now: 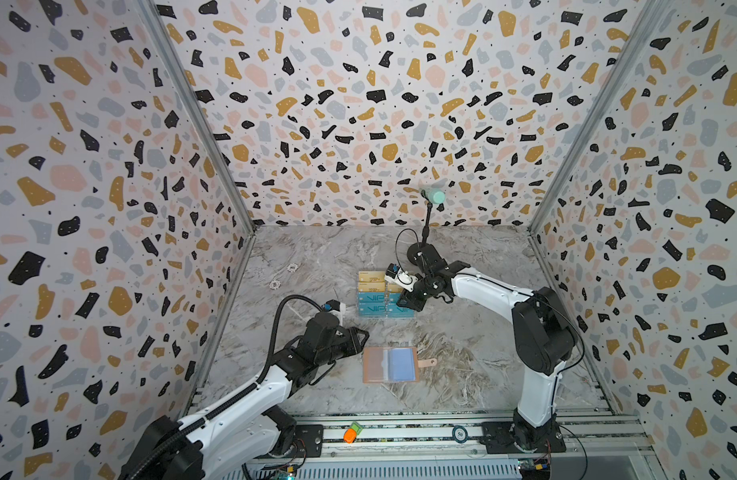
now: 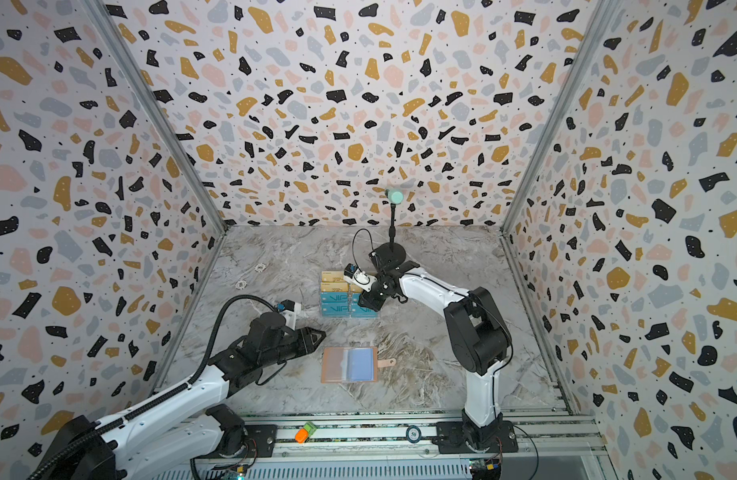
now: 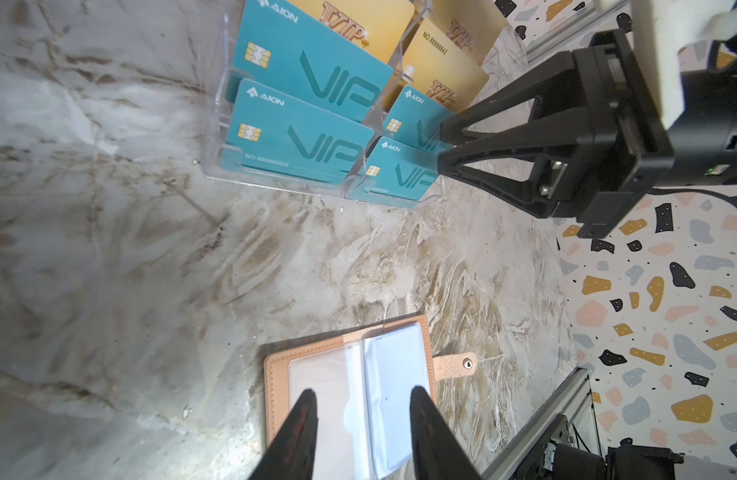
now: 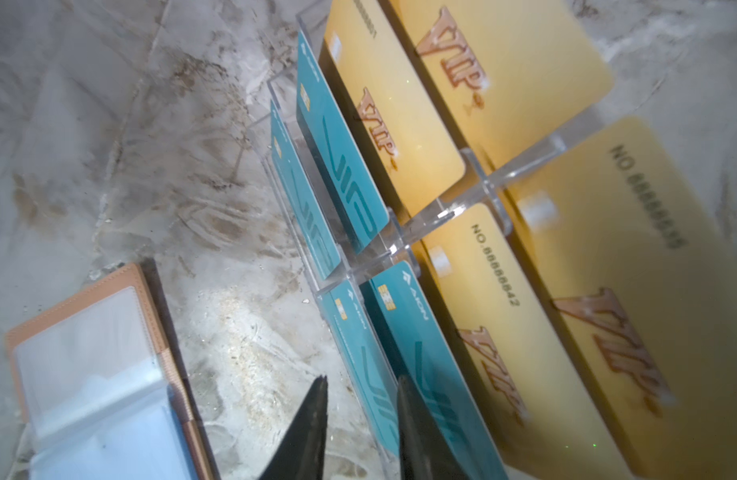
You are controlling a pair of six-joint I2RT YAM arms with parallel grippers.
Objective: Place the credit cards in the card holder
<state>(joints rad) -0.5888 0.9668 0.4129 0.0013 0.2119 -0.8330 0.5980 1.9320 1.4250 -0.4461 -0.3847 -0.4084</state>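
Clear rack (image 3: 275,183) holds teal and gold credit cards (image 3: 300,137); right claw (image 3: 440,145), jaws parted, hovers at its front teal cards. Card holder (image 3: 275,365) lies open just ahead of left claw (image 3: 360,395), likewise released.

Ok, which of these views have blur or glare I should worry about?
Right wrist view: the nearest gold card is blurred, glare whitens the table. Left wrist view: teal cards sharp. Both top views: the mint-headed stand looks soft.

Marble table (image 1: 462,340) — card holder (image 1: 389,365), clear rack (image 1: 375,313).
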